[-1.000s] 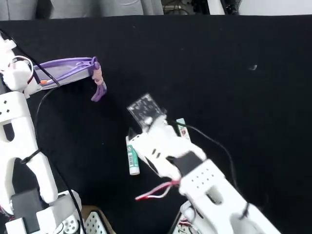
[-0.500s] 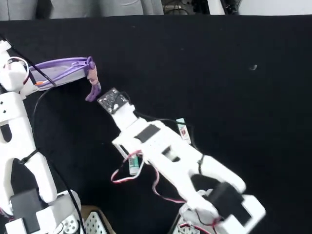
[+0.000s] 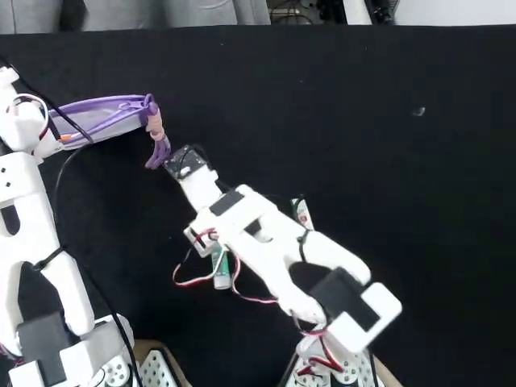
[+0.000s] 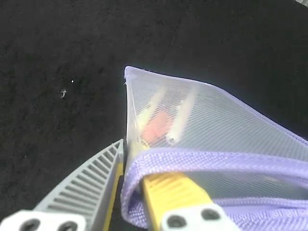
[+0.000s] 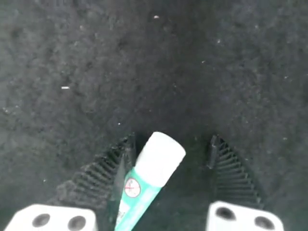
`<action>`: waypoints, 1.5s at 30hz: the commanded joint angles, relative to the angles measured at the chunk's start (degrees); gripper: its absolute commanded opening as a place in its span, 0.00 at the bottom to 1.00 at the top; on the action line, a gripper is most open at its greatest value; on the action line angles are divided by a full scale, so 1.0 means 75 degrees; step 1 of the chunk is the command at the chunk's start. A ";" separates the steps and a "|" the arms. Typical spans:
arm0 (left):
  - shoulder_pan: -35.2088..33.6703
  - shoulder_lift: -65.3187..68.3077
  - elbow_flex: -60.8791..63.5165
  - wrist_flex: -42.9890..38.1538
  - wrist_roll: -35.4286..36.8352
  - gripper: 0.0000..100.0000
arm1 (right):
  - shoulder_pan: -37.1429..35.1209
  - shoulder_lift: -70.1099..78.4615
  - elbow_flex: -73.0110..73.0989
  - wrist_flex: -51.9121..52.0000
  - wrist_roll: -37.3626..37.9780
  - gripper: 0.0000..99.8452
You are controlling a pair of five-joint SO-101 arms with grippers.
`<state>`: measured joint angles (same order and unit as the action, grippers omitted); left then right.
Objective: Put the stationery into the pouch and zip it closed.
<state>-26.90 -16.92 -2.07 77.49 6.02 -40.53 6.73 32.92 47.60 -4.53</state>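
The right fingers (image 5: 103, 180) stand wide open astride the glue stick (image 5: 155, 162), axis along them; left fingers (image 4: 84, 195) clamp the pouch (image 4: 211, 127).

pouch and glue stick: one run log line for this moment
left gripper: shut on pouch rim | right gripper: open around glue stick on table | pouch: open, stationery inside

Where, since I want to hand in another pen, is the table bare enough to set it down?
The whole right half of the table, beyond the right arm, lies bare but for a small green-and-white item close to the arm. It is crowded on the left, between pouch, glue stick and left arm.
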 commanded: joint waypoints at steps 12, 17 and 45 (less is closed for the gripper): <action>-0.0053 -0.0059 -0.0592 -0.0141 -0.0047 0.03 | 0.0105 0.2256 -0.2983 0.2602 0.0246 0.05; -0.0029 -0.0105 -0.0592 -0.0129 -0.0023 0.03 | 0.0258 0.2092 -0.3007 0.2661 0.0270 0.03; 0.2760 -0.0023 -0.2456 0.1641 0.0164 0.03 | 0.2837 -0.8703 0.0041 0.2614 0.1489 0.05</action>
<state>-6.24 -16.57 -16.57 89.63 6.73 -20.84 -55.16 29.76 66.33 3.56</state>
